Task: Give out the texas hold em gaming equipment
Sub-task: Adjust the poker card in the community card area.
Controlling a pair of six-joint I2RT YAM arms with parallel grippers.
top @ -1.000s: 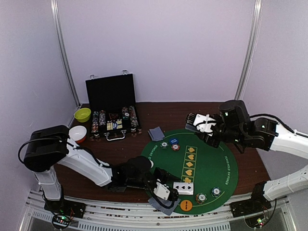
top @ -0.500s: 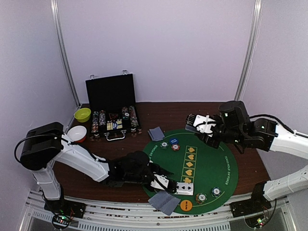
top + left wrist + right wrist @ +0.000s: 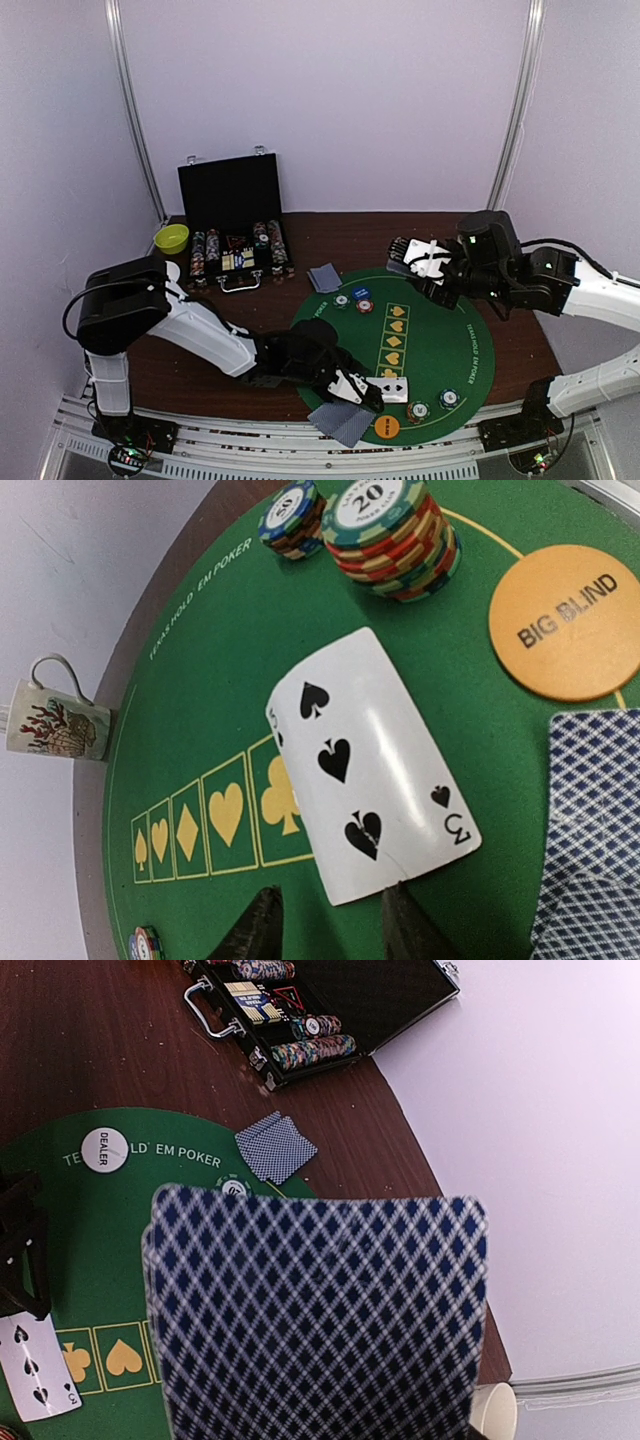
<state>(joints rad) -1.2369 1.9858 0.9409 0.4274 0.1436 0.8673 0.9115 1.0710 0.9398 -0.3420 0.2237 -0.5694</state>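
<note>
Overall level: bright, even, diffuse; light falls from above.
Shadows: soft and short on the dark tabletop [image 3: 330, 235], deepest under the arms at its near edge.
Glare: a pale sheen lies across the face-up card [image 3: 370, 770].
Overexposure: the wall [image 3: 540, 1110] beyond the tabletop's far-right corner is washed out.
Focus: the held playing cards [image 3: 315, 1310] are slightly soft; print on the green mat [image 3: 200, 680] is sharp.
Distortion: the enclosure posts [image 3: 135, 120] lean and bow in the top view.

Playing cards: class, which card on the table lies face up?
The three of spades, beside the orange Big Blind disc; the other cards show only blue chequered backs.
</note>
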